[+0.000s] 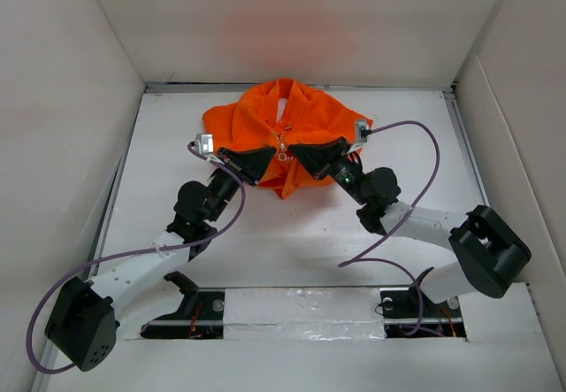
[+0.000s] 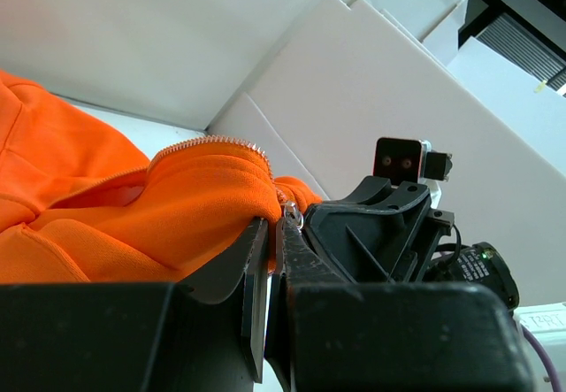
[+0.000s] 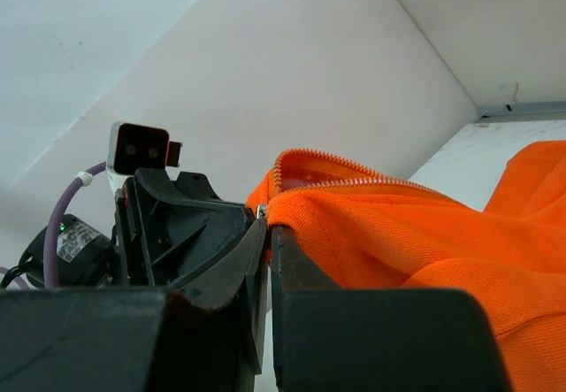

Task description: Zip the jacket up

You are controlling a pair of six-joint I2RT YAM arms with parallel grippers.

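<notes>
1. Bright orange soft fabric jacket (image 1: 281,126) lies bunched at the far middle of the white bench (image 1: 292,242), collar toward the back wall, a sliver of pale lining showing at the neck.
2. Left fingers (image 2: 252,268) are shut tight on the jacket's front edge. A small silvery metal piece (image 2: 292,217) sits right at their tips. It is probably the zipper pull, but the view is too close to be sure.
3. Right fingers (image 3: 243,264) are likewise clamped on a fold of the orange front, just below a curving line of zipper teeth (image 3: 354,182).
4. From above, both sets of fingers meet nose to nose at the jacket's centre front, just beside each other.
5. Progress: early, by my reading. The teeth in both wrist views run as a bare single row, not meshed, so the front looks open. Both edges appear held. Drawing the slider up the track is all left to do.
6. Surface: matte white board, flat, with two cut-outs at the near edge where the arm bases (image 1: 186,308) bolt down.
7. Room: plain white panel walls (image 1: 292,20) enclose three sides. The far wall carries a faint orange glow above the jacket. Purple cables (image 1: 416,157) loop off each wrist.
</notes>
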